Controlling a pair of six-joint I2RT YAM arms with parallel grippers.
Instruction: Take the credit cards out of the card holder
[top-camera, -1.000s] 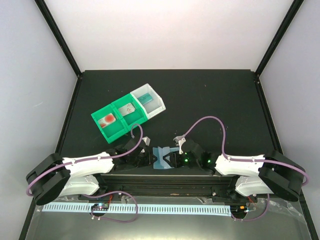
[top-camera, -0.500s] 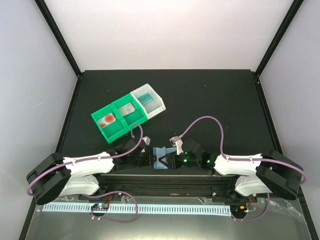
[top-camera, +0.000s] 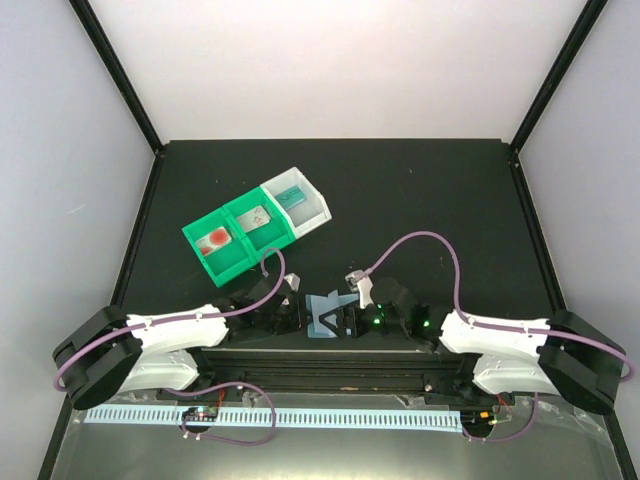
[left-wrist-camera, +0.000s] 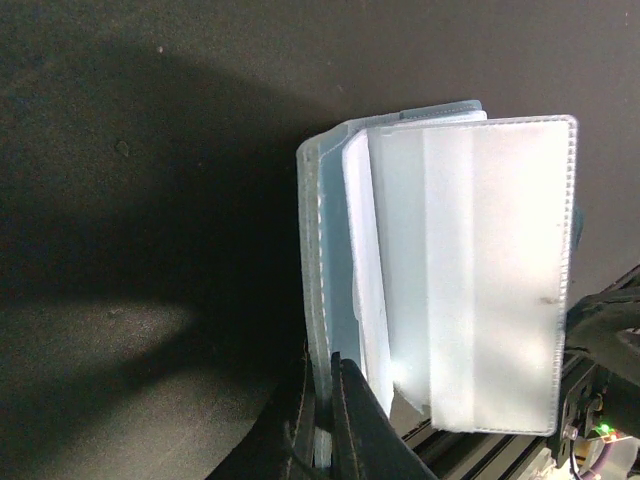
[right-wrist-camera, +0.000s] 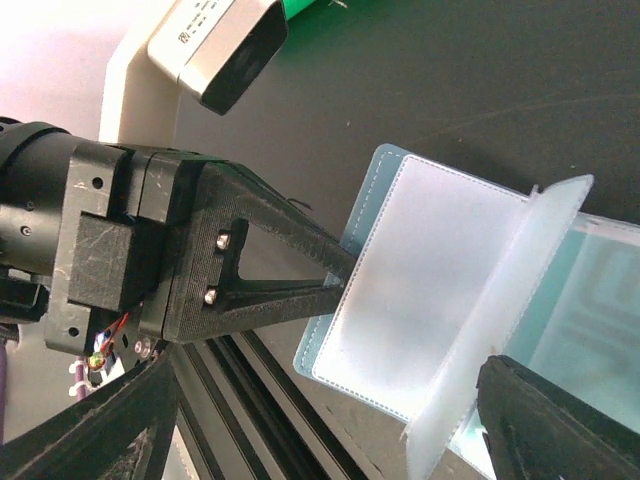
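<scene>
Black desk between white walls carries it all, and at its left rear sit the trays, well apart from the work. Near the front edge the left end effector is clenched on the holder. Its wrist view shows the fingers pinching the lower edge of the outer cover, with the pale sleeves fanned open. The holder sits between the two arms; we cannot tell whether it rests on the desk. At the right of the right wrist view a teal printed face shows through a sleeve, and we take it for a card not yet out. The right end effector stands released, jaws wide, with one sleeve leaf between them and neither jaw touching it

To do this step well, we would leave the left clamp firm on the cover alone, so the sleeves stay free to spread. We would bring the right end effector to the card's exposed edge, not the leaf in front of it. We would close on plastic only, then draw straight along the sleeve's mouth. A skewed pull could jam the card or tug the holder out of the left clamp
</scene>
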